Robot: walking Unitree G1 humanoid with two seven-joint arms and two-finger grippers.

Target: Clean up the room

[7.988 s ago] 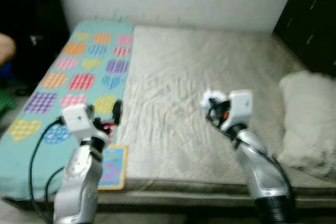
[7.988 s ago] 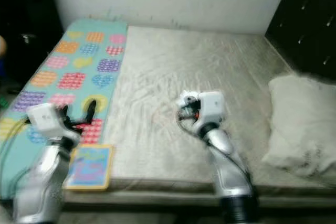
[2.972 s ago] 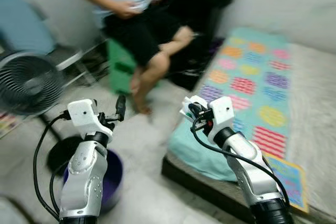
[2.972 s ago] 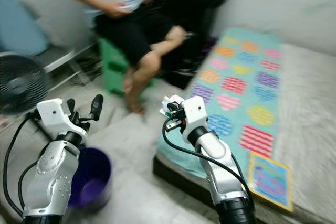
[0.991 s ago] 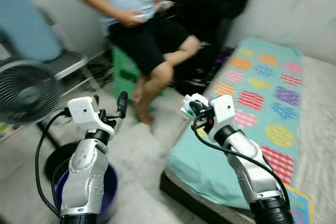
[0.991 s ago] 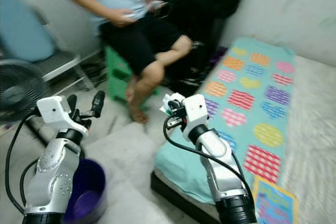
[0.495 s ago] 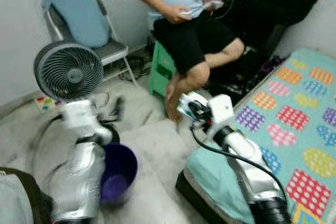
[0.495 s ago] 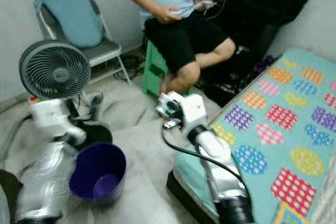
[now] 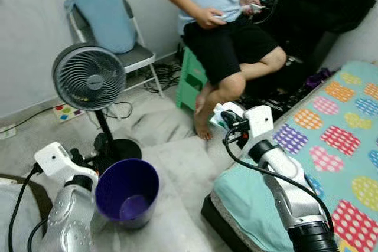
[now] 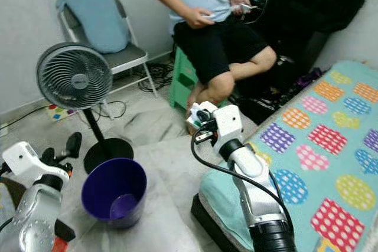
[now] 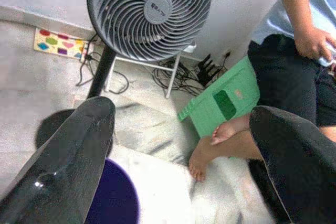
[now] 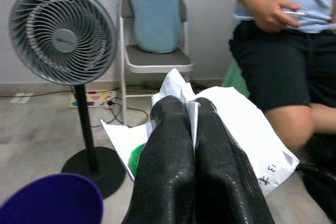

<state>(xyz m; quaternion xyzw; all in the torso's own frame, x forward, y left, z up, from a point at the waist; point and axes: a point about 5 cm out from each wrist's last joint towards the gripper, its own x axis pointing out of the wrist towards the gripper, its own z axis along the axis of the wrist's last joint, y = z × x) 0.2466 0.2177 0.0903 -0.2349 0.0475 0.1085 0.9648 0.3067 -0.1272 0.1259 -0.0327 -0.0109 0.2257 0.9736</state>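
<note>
The right gripper [image 12: 190,109] pinches a white paper [image 12: 247,129] tight, up in the air over the edge of the bed [image 9: 248,199]. The left gripper [image 11: 181,145] has its fingers spread wide, just beside a purple bin [image 10: 114,192] on the floor. A fan [image 9: 88,78] stands behind the bin, near a sitting person [image 9: 221,22].

We hold our right gripper [image 12: 190,129] raised in front of us, fingers pressed together on a white paper [image 12: 239,129]. Our left gripper [image 11: 178,156] sits low at our left side, fingers spread wide.
</note>
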